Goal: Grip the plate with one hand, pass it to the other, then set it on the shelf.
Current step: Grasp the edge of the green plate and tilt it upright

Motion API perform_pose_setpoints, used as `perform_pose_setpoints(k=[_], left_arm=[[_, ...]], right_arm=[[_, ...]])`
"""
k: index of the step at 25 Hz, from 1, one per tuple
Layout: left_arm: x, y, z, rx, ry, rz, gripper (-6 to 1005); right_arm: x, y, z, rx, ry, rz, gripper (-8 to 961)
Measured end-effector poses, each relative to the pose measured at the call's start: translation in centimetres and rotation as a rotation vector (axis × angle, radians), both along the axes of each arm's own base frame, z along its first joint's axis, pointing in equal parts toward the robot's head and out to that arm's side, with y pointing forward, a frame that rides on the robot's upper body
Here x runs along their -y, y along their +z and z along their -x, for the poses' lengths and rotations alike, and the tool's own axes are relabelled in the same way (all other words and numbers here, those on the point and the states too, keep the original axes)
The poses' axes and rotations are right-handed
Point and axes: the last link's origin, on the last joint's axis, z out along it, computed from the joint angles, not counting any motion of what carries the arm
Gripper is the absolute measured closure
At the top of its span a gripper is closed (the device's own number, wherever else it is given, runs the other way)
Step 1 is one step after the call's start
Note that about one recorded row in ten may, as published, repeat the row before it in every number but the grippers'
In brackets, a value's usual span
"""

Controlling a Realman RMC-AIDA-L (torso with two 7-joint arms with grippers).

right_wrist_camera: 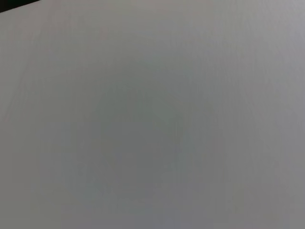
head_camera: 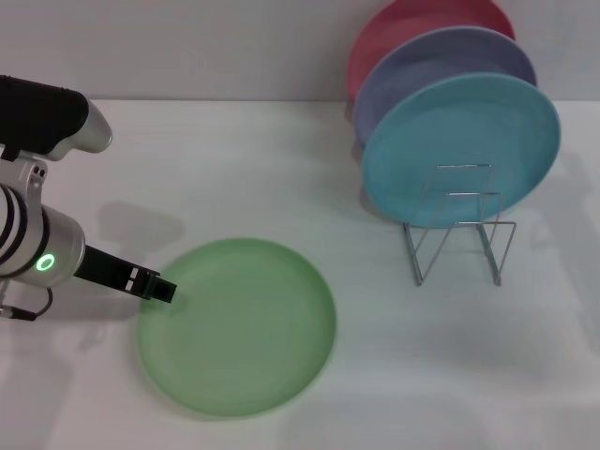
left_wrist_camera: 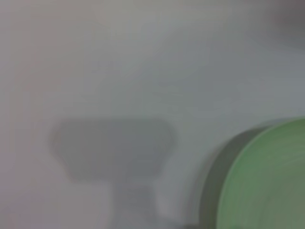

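Observation:
The light green plate (head_camera: 238, 324) lies flat on the white table, front and centre in the head view. My left gripper (head_camera: 157, 288), black and slim on the silver-and-black arm with the green ring light, reaches in from the left, and its tip is at the plate's left rim. The left wrist view shows an arc of the plate's rim (left_wrist_camera: 267, 181) and the gripper's shadow on the table. The silver wire shelf (head_camera: 458, 234) stands at the back right. My right gripper is out of view, and its wrist view shows only bare table.
Three plates stand upright in the shelf: turquoise (head_camera: 461, 150) in front, lavender (head_camera: 441, 70) behind it, and red (head_camera: 412, 23) at the back. The shelf's front wire loops (head_camera: 459, 248) hold nothing. A grey wall runs behind the table.

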Motion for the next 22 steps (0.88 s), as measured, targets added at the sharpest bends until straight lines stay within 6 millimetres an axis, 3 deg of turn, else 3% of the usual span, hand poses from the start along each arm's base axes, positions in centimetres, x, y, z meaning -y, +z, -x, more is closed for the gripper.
perform_pose_setpoints(k=[5,7,22], left_arm=[[0.2,-0.2,0.1,0.0,0.011,0.011,364],[0.2,-0.2,0.3,-0.001,0.018,0.013,161],[0.4,-0.5,1.0,-0.004,0.054,0.026,181]], right_arm=[[0.0,0.0,-0.1,0.003,-0.008,0.004,137],[-0.1,-0.1,-0.1,0.004,-0.01,0.006,137],[0.1,-0.2,-0.4,0.002,-0.019,0.008,137]])
